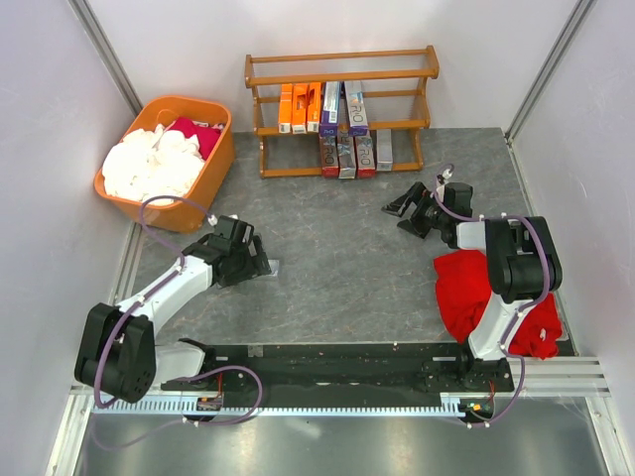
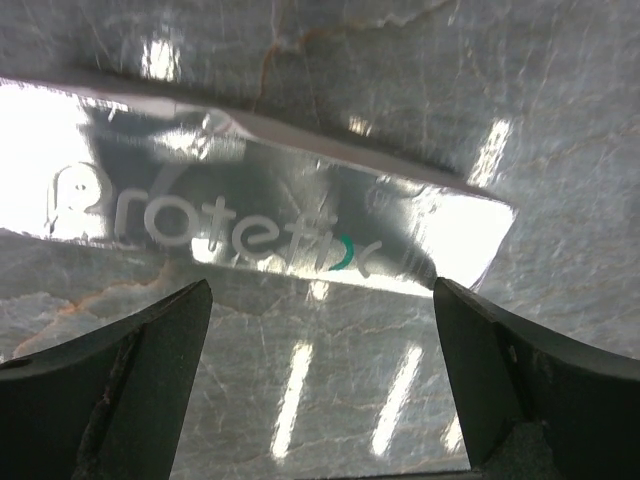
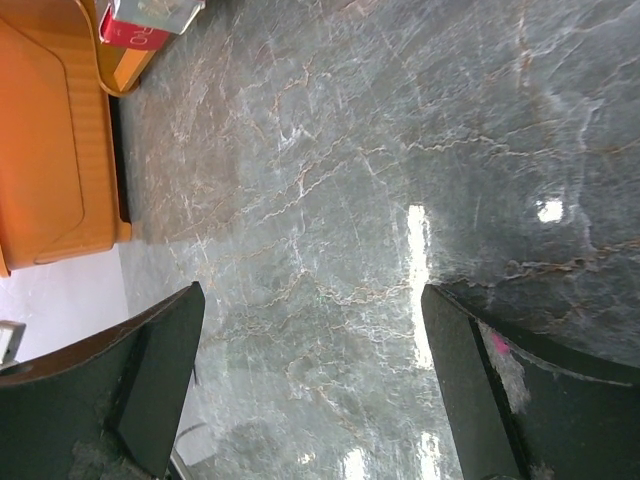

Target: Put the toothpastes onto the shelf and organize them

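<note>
A: From the top view, the small orange-brown wooden shelf holds toothpaste cartons lying down. Both arms' jaws stand apart over the grey marbled table.

B: On the left wrist, a shiny silver-grey toothpaste carton lies flat and askew, just ahead of the jaws. Pinching a corner could skid it.

A: On the right wrist there is only table between the jaws, though glare may hide something.

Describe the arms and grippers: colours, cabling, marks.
Left arm and right arm: white links, black joint housings, looped purple-grey cables. Left gripper and right gripper are black with broad tapered fingers, scuffed; one right finger has a small pink mark.
</note>
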Motion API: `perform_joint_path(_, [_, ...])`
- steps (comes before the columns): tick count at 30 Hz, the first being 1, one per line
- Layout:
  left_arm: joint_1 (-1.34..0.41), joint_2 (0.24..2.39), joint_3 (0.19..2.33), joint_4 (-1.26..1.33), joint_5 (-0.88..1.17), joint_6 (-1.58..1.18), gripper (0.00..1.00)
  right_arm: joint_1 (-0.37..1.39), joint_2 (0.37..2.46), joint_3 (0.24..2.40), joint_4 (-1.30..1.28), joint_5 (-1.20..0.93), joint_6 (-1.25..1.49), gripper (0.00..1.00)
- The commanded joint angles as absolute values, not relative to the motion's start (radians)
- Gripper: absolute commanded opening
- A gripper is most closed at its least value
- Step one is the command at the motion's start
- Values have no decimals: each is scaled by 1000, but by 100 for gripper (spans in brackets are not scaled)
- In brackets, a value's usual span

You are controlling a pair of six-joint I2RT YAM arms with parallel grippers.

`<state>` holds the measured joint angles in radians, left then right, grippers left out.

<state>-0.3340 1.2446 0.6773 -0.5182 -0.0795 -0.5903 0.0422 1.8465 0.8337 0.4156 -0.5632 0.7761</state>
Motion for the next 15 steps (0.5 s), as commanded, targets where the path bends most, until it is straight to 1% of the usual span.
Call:
perform_joint_path(1, [-322, 1241, 693, -388, -140, -618, 100, 55, 1836, 811, 377, -574, 747, 98])
perform_joint_path(9, [-299, 1414, 749, -348, -115, -603, 100, 58, 1867, 801, 419, -595, 765, 98])
perform_joint_path(15, [-290, 1414, 741, -258, -64, -633, 100, 87, 1876, 825, 397, -601, 746, 98])
